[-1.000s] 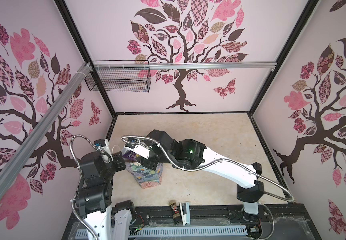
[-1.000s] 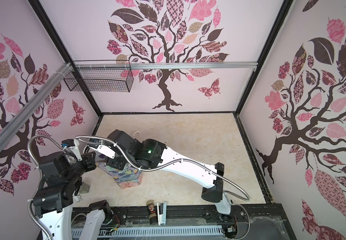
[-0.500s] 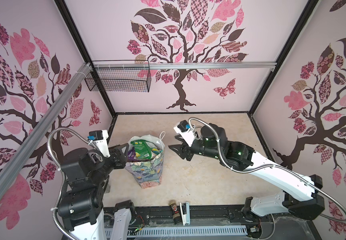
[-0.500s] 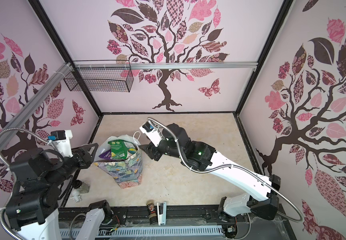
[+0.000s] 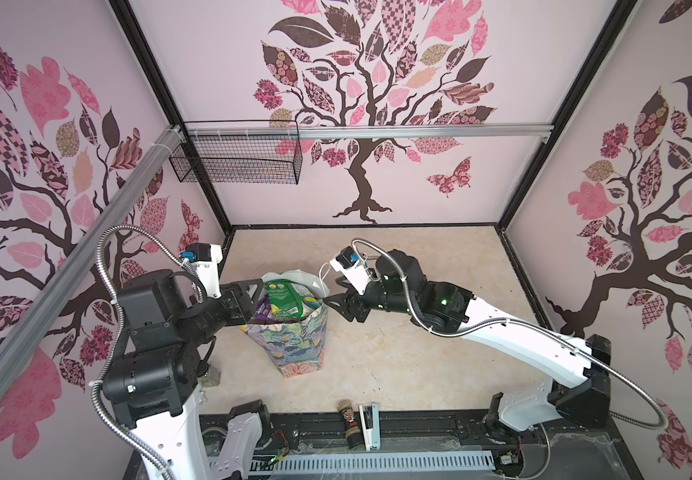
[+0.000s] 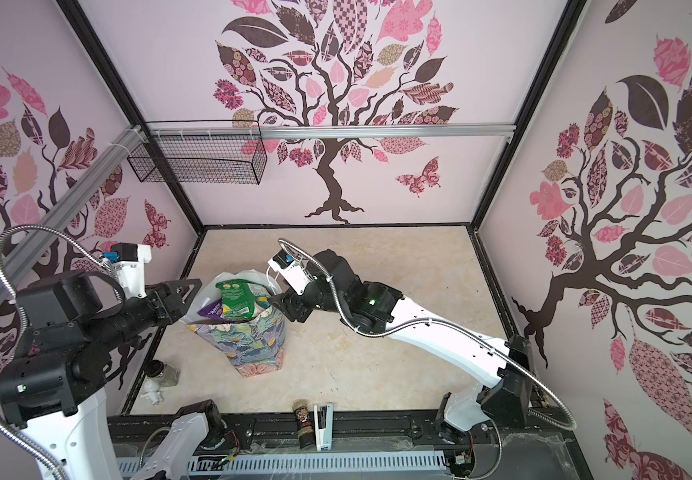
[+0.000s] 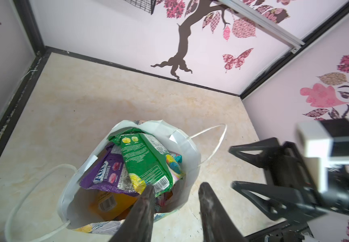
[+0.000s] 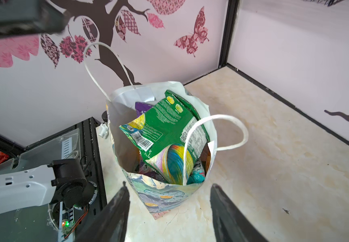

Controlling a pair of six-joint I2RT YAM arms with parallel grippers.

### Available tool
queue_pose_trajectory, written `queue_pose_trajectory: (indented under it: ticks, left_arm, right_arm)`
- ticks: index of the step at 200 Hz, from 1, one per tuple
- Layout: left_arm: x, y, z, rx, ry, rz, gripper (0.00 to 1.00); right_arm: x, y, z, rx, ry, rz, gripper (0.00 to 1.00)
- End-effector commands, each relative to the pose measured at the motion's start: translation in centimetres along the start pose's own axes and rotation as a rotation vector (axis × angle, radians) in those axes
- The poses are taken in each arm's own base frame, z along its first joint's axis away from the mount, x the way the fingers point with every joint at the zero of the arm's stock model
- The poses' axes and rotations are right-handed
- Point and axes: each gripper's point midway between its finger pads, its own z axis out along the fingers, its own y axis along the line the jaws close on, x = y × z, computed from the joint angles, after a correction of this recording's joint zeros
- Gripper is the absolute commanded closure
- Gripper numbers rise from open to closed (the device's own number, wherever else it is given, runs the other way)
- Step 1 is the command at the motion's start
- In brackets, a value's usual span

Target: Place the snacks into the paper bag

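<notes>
Left of centre in both top views, on the beige floor (image 5: 419,270), the paper bag (image 5: 296,345) stands upright with its mouth open. I see the snacks (image 8: 165,130) inside it: a green packet (image 5: 282,297) pokes above the rim, over a purple packet (image 7: 106,178) and an orange packet (image 7: 114,202). My left gripper (image 5: 254,301) sits just left of the bag's mouth and my right gripper (image 5: 331,289) just right of it. Both have their fingers spread and hold nothing.
</notes>
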Motion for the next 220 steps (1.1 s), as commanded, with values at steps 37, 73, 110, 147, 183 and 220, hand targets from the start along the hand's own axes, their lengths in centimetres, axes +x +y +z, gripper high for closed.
queue_pose_trajectory:
  ticks: [37, 73, 110, 147, 183, 220]
  left_arm:
    - [1.6, 0.5, 2.8, 0.076, 0.118, -0.027, 0.64]
    - [3.3, 1.8, 5.7, 0.057, 0.218, -0.017, 0.65]
    - [6.0, 2.5, 9.6, -0.062, 0.373, 0.087, 0.66]
    - [6.9, 4.6, 11.3, -0.167, 0.443, 0.098, 0.79]
    - [7.7, 6.0, 11.7, -0.233, 0.49, 0.097, 0.82]
    - [9.5, 7.3, 12.5, -0.274, 0.552, 0.09, 0.87]
  right_arm:
    - [-2.4, 0.1, 2.1, -0.056, -0.033, -0.015, 0.39]
    - [-2.4, -0.2, 3.3, -0.069, -0.023, -0.012, 0.48]
    - [-2.4, -0.3, 3.5, -0.084, -0.019, -0.004, 0.76]
    - [-2.3, -0.3, 2.5, -0.082, -0.027, -0.013, 0.91]
    - [-2.3, -0.2, 1.7, -0.078, -0.05, -0.02, 0.94]
    - [-2.4, -0.1, 1.4, -0.083, -0.054, -0.019, 1.0]
